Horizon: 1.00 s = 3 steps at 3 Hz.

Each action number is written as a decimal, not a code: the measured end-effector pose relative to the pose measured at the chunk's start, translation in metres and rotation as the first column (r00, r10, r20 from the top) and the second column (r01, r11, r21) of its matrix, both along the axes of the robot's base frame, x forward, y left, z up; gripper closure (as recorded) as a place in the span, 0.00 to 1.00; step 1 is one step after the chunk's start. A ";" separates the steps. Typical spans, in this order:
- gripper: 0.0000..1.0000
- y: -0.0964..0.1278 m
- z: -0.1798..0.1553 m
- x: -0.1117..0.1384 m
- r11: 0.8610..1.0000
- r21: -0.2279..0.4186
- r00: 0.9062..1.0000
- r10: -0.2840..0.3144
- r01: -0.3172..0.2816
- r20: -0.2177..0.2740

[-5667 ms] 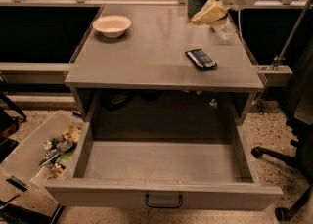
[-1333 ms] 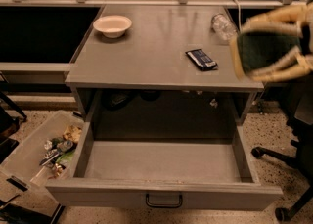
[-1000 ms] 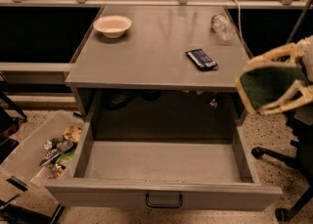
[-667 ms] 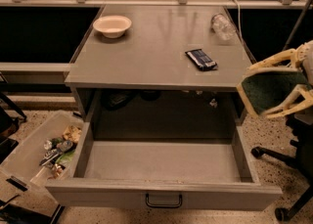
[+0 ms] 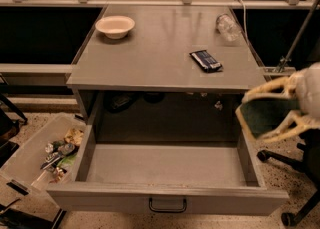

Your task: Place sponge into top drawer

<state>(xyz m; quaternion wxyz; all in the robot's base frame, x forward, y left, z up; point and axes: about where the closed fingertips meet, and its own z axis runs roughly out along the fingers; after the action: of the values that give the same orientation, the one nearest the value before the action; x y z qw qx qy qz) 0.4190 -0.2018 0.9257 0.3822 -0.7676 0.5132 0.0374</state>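
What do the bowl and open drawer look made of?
Small cream round bowl: matte, probably paper or plastic. Wide grey drawer: likely painted metal, dull sheen, thin walls. The gripper, above the drawer's right edge, holds the dark green sponge.

Gripper [image 5: 248, 116]: pale cream fingers, out at the right edge just past the drawer's right wall, clamped round the sponge.
Sponge [image 5: 270, 114]: dark green face showing between those fingers.
Top drawer [image 5: 165, 166]: plain grey throughout, no pattern.
Handle [image 5: 167, 206]: dark bar on the grey front.
Table [image 5: 155, 48]: flat grey, unmarked.
Bowl [image 5: 115, 25]: off-white.
Snack wrapper [image 5: 206, 60]: dark blue.
Bin [image 5: 27, 155]: clear plastic, mixed-colour clutter inside.
Floor [image 5: 50, 110]: beige, dark-speckled.
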 end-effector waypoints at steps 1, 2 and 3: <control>1.00 0.002 -0.087 -0.012 1.000 0.021 0.992 -0.013 0.016 -0.124; 1.00 0.007 -0.184 -0.029 0.991 0.095 0.965 -0.065 0.092 -0.253; 1.00 0.018 -0.213 -0.044 0.991 0.100 0.953 -0.055 0.088 -0.299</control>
<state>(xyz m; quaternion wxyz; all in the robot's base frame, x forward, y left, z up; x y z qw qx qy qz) 0.3753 -0.1840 0.7124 0.3447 -0.7116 0.5892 0.1664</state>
